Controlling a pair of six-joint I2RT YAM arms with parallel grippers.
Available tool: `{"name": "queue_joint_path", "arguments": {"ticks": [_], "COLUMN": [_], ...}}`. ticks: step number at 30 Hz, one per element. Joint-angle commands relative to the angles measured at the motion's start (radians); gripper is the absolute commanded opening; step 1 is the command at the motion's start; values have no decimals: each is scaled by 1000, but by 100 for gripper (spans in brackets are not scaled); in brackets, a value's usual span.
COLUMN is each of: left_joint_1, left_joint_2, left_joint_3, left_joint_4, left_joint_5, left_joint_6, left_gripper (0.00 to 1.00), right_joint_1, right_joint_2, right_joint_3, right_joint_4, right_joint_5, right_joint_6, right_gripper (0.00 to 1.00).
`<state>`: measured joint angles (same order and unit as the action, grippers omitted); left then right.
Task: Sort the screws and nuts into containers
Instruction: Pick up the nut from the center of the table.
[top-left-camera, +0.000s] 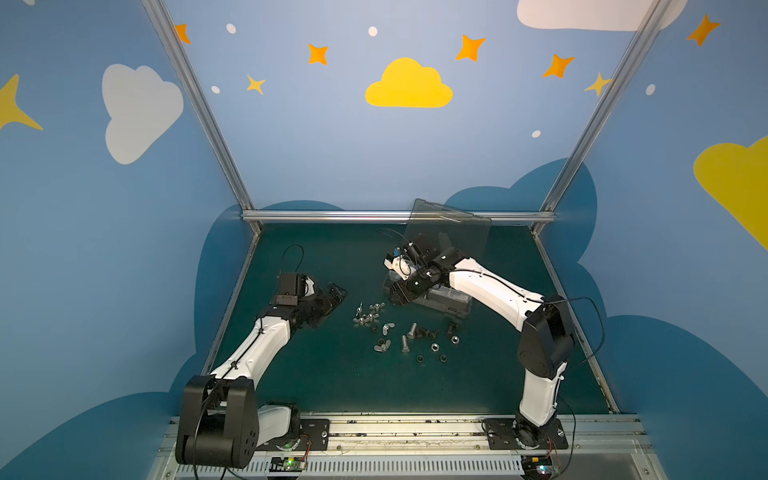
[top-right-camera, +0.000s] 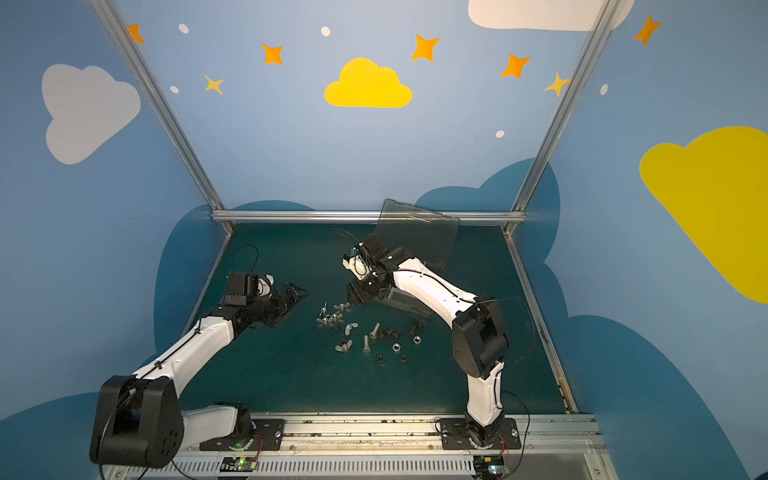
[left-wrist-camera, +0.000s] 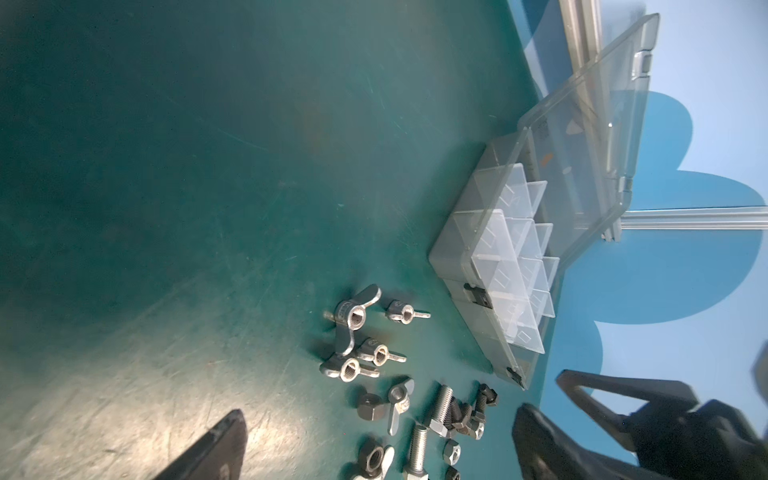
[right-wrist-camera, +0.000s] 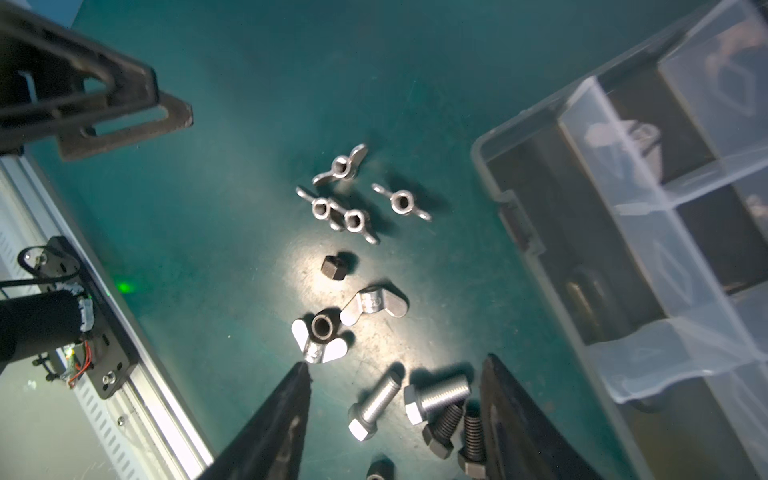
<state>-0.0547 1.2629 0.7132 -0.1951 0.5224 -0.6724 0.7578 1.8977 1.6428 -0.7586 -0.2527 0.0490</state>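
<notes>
Place: a robot test booth in a lab.
Walls: blue panels (top-left-camera: 332, 145) painted with clouds and stars, framed by aluminium posts (top-left-camera: 198, 104).
Floor: a scratched green mat (top-left-camera: 332, 386).
Equipment: two robot arms (top-left-camera: 490, 286) bolted to a metal rail (top-left-camera: 415, 430), wiring exposed.

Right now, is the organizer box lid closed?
No: in the left wrist view the clear lid stands tilted up at its hinge, well off the rim of the organizer box.
</notes>
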Motion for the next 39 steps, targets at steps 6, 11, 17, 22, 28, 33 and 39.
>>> {"name": "queue_joint_path", "arguments": {"ticks": [6,11,17,22,28,33,39], "left_joint_1": [8,23,36,40,45,55,69], "left_joint_2": [21,5,-20,-30,-36,-52,-67], "left_joint_3": [-32,-53,-71,-77,-82,-92,-101], "left_joint_4": [65,92,90,82,88,88,82], "left_joint_5": [66,89,92,87,100,98,83], "left_joint_6": [-26,-45,-55,-53,-63,-71,-81], "left_gripper": [100,100,100,100,100,100,100], "right_joint_1": [55,85,127,145,149,149,150], "right_joint_2": [-8,-2,9,18,36,69,117], "right_joint_3": [-36,-53,-68,-88,-84,-63,-26], "right_joint_4": [-7,-45,-75,-69,-50,-47,-48], "right_joint_5": [-27,-13,11,13,12,-2,-4], "right_joint_6": [-6,-6,-12,-23,-15,-15,-14], "right_gripper": [62,62,62,62,62,62,62]}}
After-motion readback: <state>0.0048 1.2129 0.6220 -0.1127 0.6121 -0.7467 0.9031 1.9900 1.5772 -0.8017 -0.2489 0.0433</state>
